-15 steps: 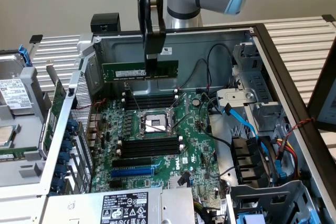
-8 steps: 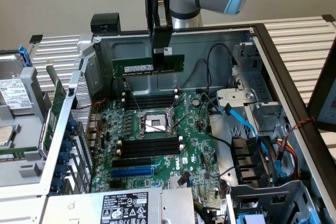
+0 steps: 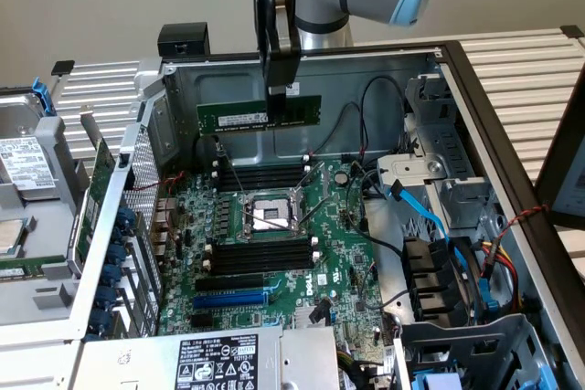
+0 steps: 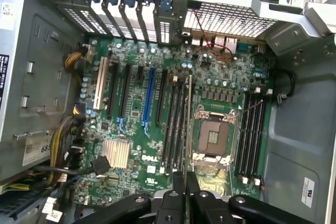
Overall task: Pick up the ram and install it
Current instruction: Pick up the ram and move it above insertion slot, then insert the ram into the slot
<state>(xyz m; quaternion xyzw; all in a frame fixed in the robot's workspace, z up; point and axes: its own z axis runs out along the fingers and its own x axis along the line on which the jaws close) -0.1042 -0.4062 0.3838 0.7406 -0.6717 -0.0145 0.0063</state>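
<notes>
Open grey sheet-metal computer case with its interior exposed. On its floor lies the green printed motherboard, which carries a square metal processor socket flanked by two banks of long black memory slots. The step in hand, by judgement, is carrying the module and aligning it over a slot. It is done well when the stick is kept level, its long edge runs parallel to the chosen slot, and its notch matches the slot's key. A tilted or offset approach would risk jamming one corner or straining the board. Whether the slots' end latches stand open cannot be told. The ram, a long, thin green circuit-board stick with a white label strip, hangs level in the air, well apart from the motherboard beneath it. In the wrist view it appears edge-on, parallel to the slots and over the side of one bank nearest the processor socket; which slot it faces cannot be told. The black two-fingered gripper descends from above. Its jaws are nearly closed, pinching the ram's upper edge slightly toward the exterior view's right of its middle, so the stick hangs beneath them.
</notes>
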